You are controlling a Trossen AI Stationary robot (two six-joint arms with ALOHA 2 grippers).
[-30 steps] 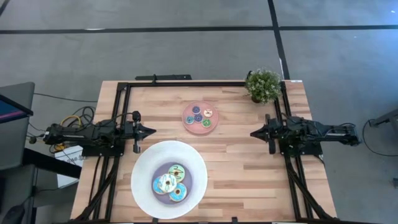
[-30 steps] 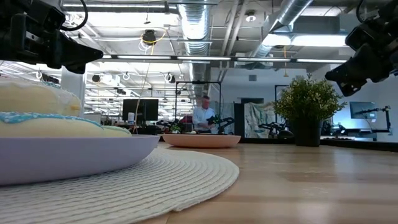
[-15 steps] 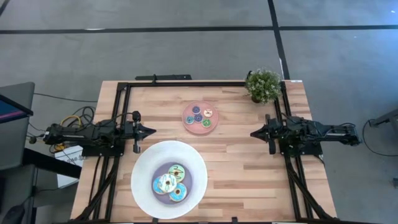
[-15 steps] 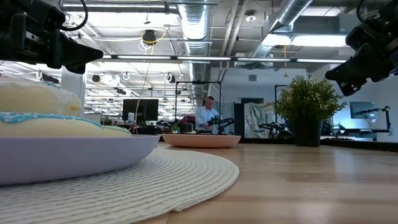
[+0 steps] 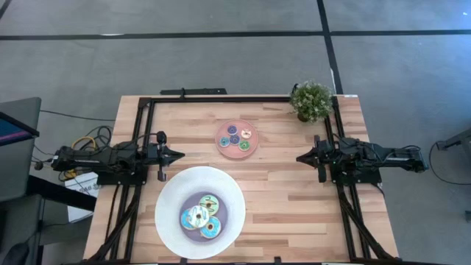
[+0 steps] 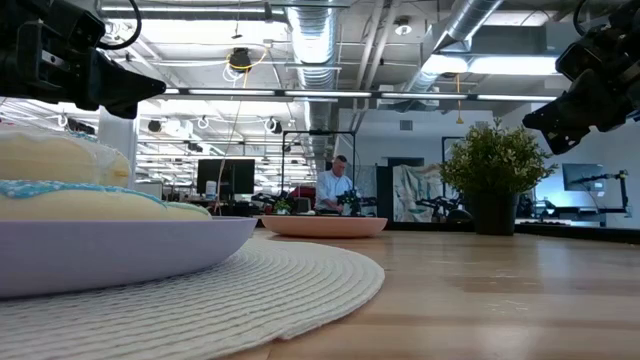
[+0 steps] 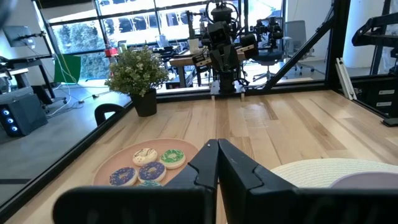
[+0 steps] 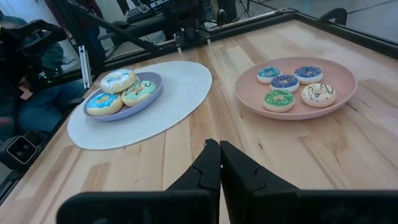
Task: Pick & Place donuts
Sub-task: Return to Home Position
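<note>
Left gripper (image 5: 179,155), right gripper (image 5: 300,157) closed; seemingly 5 ring donuts (image 8: 285,83), round pink plate (image 8: 298,114).

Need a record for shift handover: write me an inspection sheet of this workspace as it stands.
Surface: light wooden table, with a black rail frame round it.
Job's things: five small iced toy donuts on the round pink plate; three larger iced donuts on the lavender plate, which sits on a round white woven mat.
Clutter: small potted green plant at the far right corner.
Grippers: left gripper and right gripper shut, empty, at opposite table sides, pointing inward.
Cables: yellow and dark bundle beside the left arm, off the table.
Surroundings: grey floor; a person far behind the table.
</note>
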